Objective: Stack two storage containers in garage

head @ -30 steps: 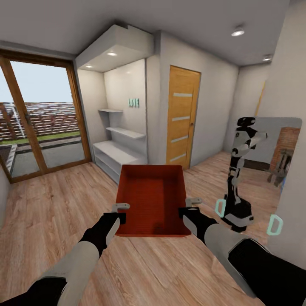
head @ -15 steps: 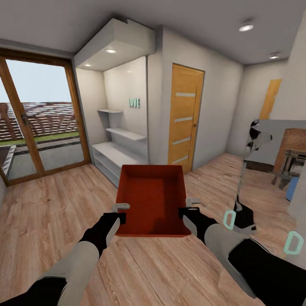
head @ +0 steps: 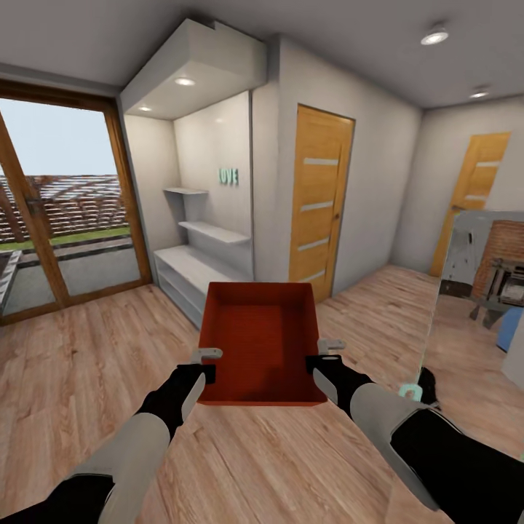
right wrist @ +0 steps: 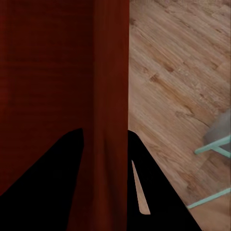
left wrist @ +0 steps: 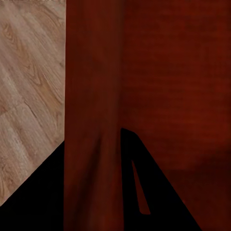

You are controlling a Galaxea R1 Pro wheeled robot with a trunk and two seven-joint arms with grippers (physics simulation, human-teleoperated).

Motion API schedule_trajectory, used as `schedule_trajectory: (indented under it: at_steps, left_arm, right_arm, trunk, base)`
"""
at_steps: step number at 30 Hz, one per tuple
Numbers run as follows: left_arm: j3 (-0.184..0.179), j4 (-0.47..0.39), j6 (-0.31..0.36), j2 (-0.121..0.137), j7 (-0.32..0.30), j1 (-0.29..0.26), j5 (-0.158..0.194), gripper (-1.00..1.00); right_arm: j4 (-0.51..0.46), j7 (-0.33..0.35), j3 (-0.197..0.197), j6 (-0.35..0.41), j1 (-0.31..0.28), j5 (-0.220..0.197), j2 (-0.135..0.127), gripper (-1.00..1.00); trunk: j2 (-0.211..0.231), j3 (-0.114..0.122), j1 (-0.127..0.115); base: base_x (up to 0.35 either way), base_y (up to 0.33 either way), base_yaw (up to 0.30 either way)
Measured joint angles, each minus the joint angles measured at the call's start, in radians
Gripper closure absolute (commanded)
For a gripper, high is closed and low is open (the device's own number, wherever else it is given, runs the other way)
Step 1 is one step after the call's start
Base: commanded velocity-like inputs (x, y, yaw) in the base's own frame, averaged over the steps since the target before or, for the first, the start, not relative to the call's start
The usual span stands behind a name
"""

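**Currently: one storage container carried over the living room floor**

Living room: light wood plank floor [head: 87,364], cream walls. Landmark is the white shelving alcove [head: 200,218] straight ahead, with teal "LOVE" letters [head: 228,175] on its back wall.

- Wood-framed glass door [head: 58,211] is left of the alcove, with a fence and grass outside.
- Wooden door [head: 320,196] is just right of the alcove; a second wooden door [head: 469,196] is further right on the far wall.
- Mirror panel [head: 480,291], well right of the alcove, reflects a red brick fireplace.

Storage container [head: 260,342]: orange-red, lidless, nothing inside. It is held level off the floor, in front of the alcove's lowest shelf and between both arms.

- Left end effector [head: 207,362]: closed on the container's left wall near the corner closest to the robot. In the wrist view the wall [left wrist: 94,115] runs between the two dark fingers [left wrist: 159,192].
- Right end effector [head: 325,349]: closed on the right wall at the matching corner; wall [right wrist: 110,96] clamped between fingers [right wrist: 43,178].
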Motion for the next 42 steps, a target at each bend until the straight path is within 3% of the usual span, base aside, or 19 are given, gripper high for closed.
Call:
schedule_trajectory:
  at_steps: [42]
  left_arm:
    - [0.000, 0.000, 0.000, 0.000, 0.000, 0.000, 0.000, 1.00]
  right_arm:
    - [0.001, -0.003, 0.003, -0.001, 0.000, -0.004, 0.001, 1.00]
  trunk:
    - [0.000, -0.001, 0.000]
  base:
    - [0.322, 0.000, -0.018]
